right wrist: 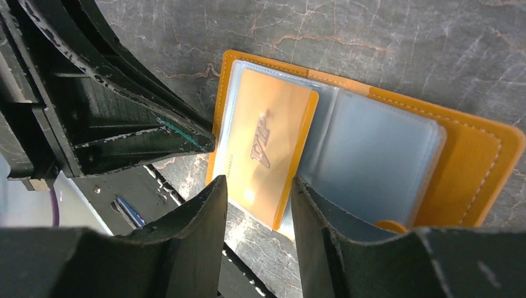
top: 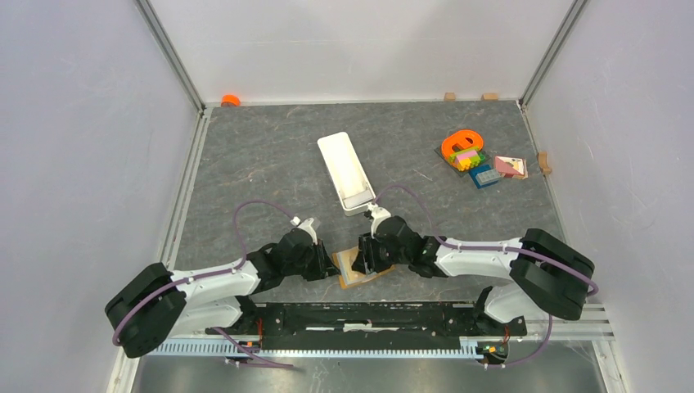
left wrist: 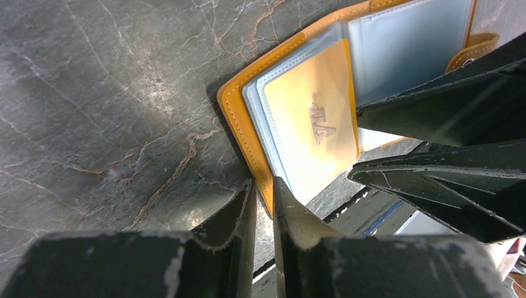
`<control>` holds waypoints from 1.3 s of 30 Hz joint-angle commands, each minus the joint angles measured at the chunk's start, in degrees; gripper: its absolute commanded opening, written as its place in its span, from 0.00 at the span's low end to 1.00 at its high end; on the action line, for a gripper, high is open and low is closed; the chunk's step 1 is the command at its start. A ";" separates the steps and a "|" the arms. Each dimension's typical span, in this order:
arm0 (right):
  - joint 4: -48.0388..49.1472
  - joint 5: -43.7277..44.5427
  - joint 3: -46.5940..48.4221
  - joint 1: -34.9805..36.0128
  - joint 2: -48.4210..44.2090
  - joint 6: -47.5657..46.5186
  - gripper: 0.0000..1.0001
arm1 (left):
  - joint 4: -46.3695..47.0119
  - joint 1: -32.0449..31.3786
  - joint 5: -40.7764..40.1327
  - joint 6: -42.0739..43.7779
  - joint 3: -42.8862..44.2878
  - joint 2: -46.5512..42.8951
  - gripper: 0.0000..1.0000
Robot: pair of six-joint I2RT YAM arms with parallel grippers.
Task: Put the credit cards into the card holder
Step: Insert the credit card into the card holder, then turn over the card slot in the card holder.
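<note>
Grey marbled table point(top: 270, 155), walled white. Left hand point(left wrist: 263, 194): narrow, nipping holder point(right wrist: 471, 155) edge. Holder: open flat, near edge, between hands. Card point(right wrist: 267, 146): partly in left pocket, not seated. Right hand point(right wrist: 259, 195): narrow gap around card's end. Tray point(top: 345, 170), toys point(top: 479, 160): beyond.

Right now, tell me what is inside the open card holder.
The card holder lies open on the table. A gold card sits in its clear sleeves, partly sticking out toward the right gripper. Whether more cards lie beneath it is hidden.
</note>
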 commanded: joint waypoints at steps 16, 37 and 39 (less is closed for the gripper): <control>-19.37 3.62 6.33 -6.60 -8.92 -15.32 0.58 | 1.04 -0.31 -0.66 -1.25 1.43 -3.19 0.40; -18.57 5.32 1.40 -8.60 -9.28 -15.24 0.48 | 1.40 -0.31 -1.02 -1.05 2.13 0.32 0.39; -17.77 4.66 1.09 -8.61 -8.88 -15.04 0.48 | 1.40 -0.31 -1.02 -1.07 2.13 0.43 0.39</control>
